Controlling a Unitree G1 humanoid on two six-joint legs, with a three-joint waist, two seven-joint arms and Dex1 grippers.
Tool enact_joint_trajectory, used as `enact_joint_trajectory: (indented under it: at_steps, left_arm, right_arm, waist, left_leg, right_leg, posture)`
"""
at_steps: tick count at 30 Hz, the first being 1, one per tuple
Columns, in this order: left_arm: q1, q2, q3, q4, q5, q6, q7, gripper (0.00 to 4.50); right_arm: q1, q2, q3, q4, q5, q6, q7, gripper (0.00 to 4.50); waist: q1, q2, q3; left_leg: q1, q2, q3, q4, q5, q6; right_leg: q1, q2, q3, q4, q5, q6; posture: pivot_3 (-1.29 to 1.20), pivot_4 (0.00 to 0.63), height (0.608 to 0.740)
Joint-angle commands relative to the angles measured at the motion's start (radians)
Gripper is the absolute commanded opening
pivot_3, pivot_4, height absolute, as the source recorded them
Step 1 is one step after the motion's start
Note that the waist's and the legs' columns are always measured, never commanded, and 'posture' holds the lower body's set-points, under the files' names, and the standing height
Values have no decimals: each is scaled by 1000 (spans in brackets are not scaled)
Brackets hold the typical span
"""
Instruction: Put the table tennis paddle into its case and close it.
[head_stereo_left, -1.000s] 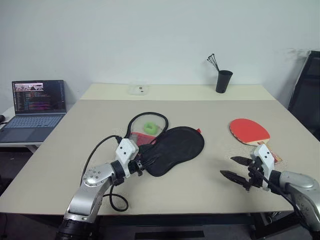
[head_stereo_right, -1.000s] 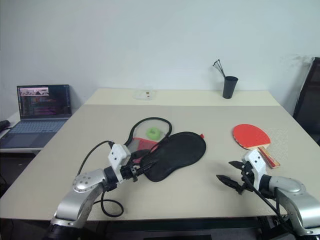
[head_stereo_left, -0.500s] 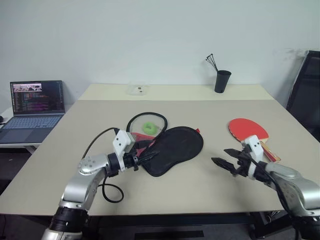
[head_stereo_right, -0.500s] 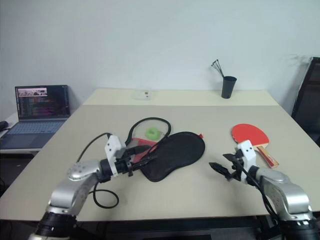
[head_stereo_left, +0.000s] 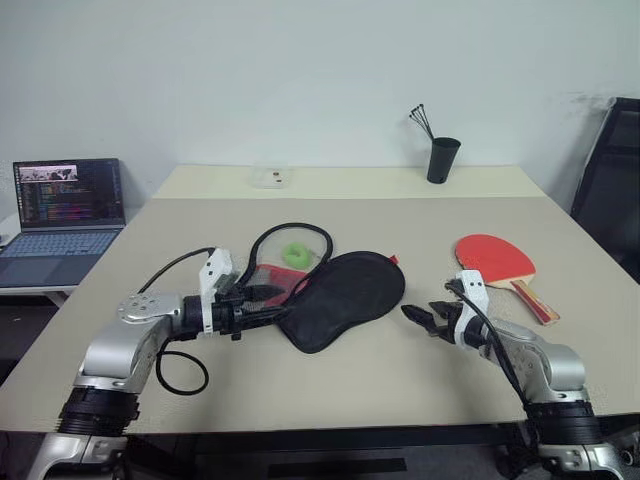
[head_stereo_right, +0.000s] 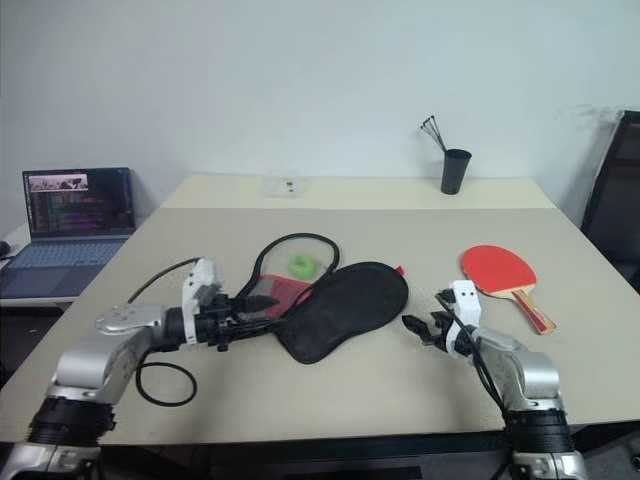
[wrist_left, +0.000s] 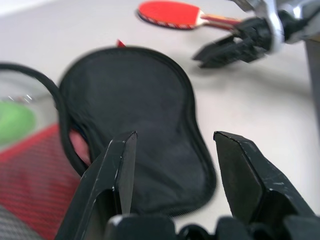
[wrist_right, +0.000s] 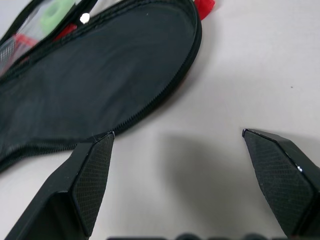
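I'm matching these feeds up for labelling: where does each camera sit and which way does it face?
Head views: from the head, down over the table; both arms show.
Left wrist view: along the open left gripper at the black case.
Right wrist view: along the open right gripper at the case edge.
Shared: the case; the left wrist view also catches the paddle and right gripper.

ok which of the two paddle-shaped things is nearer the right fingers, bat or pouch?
The case, the black soft pouch at table centre: the right gripper points at its edge. The table tennis paddle, red-faced with a wooden handle, lies farther off behind that arm.
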Motion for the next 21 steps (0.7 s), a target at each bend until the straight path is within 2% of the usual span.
enact_joint_trajectory:
  at_steps: [1, 13, 21]
  left_arm:
    - [-16, 25, 31, -52, -25, 13, -11, 2672]
    - [6, 23, 43, -112, -22, 37, 8, 2672]
    - [18, 15, 37, -117, -13, 23, 23, 2672]
  right_arm:
    - [-32, 46, 12, 21, 14, 22, -8, 4479]
    - [-81, 199, 134, 22, -17, 43, -14, 4479]
    - [-101, 278, 115, 4, 5, 77, -59, 4479]
  waist:
    - [-3, 0, 0]
    - [-19, 0, 0]
    - [-19, 0, 0]
  left_leg:
    - [0, 0, 0, 0, 0, 0]
    - [2, 1, -1, -1, 0, 0]
    - [2, 2, -1, -1, 0, 0]
  right_leg:
    - [0, 0, 0, 0, 0, 0]
    - [-1, 5, 2, 1, 0, 0]
    - [-1, 5, 2, 1, 0, -1]
  posture:
    - [0, 150, 740]
    - [0, 150, 740]
    - [0, 150, 740]
